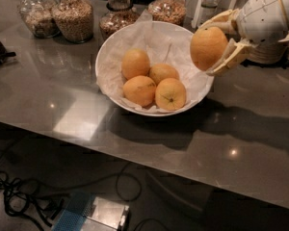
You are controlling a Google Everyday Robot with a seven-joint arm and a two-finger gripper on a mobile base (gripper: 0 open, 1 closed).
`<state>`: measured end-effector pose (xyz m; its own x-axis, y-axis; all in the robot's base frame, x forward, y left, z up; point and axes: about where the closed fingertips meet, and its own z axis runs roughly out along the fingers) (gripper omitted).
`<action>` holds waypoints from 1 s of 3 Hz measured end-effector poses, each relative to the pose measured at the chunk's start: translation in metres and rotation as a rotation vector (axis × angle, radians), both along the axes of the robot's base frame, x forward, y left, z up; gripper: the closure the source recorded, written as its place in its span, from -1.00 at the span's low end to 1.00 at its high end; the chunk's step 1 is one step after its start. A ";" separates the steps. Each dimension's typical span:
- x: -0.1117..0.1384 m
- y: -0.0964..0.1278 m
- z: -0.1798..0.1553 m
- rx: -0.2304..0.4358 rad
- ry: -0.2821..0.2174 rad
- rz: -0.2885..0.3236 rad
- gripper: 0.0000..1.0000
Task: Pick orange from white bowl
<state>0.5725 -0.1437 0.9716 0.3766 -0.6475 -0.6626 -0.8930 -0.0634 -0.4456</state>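
My gripper (213, 43) comes in from the upper right and is shut on the orange (208, 47), a large oval fruit with even pebbled skin. It holds the orange in the air above the right rim of the white bowl (111, 52). The bowl is wide, shallow and lined with crinkled white paper. Several smaller oranges (154, 83) lie inside it. The pale fingers (230, 57) clasp the orange from above and below.
Several glass jars of grains and nuts (73, 14) stand in a row behind the bowl. A stack of small white saucers (269, 52) sits at the far right behind my arm. The grey counter's front edge (135, 148) runs below; cables lie on the floor.
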 end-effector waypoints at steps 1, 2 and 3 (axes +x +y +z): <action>-0.040 0.010 0.030 0.119 -0.048 0.094 1.00; -0.095 0.022 0.059 0.221 -0.124 0.146 1.00; -0.153 0.035 0.075 0.252 -0.193 0.118 1.00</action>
<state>0.4194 -0.1090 1.0464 0.5733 -0.4170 -0.7053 -0.7837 -0.0281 -0.6205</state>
